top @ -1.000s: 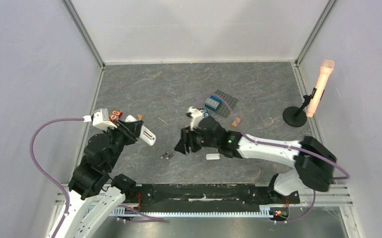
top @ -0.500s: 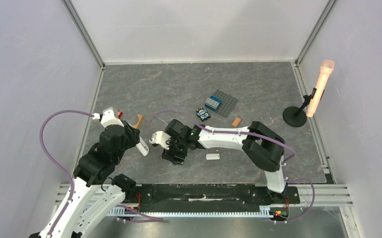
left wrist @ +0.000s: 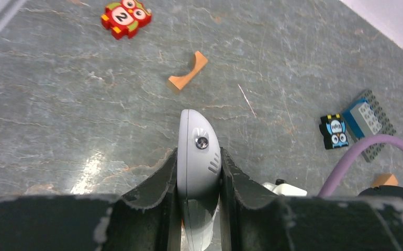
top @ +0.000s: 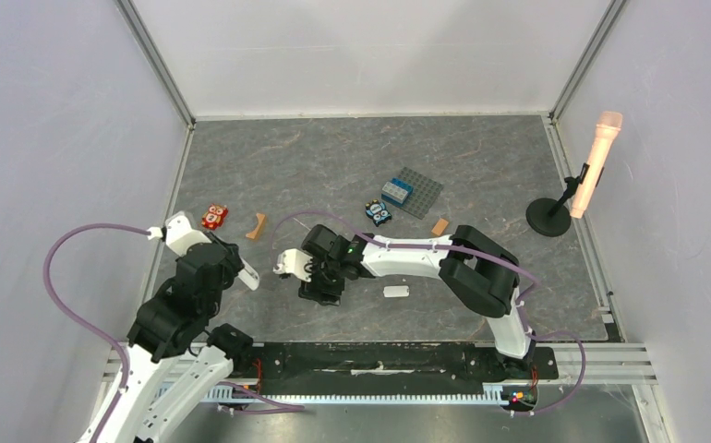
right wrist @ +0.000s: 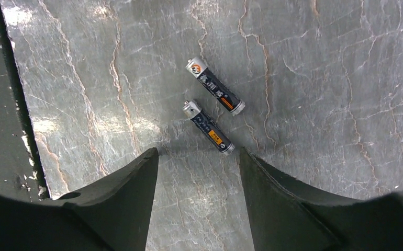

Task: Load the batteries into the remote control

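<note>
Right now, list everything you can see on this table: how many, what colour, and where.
slim white plastic remote control: one, white, clamped in the left gripper
small cylindrical batteries: two, dark with silvery ends, lying parallel on the grey table
small rectangular cover piece: one, white, near centre
owl-shaped toy block: one, red, far left
arch-shaped block: one, orange, beside the red owl
second owl block: one, black and blue, centre
studded baseplate: one, grey, carrying a blue brick
small plain block: one, orange-brown, near the baseplate
microphone on a black stand: one, peach, right edge
left gripper: shut on the remote
right gripper: open, above the batteries
</note>
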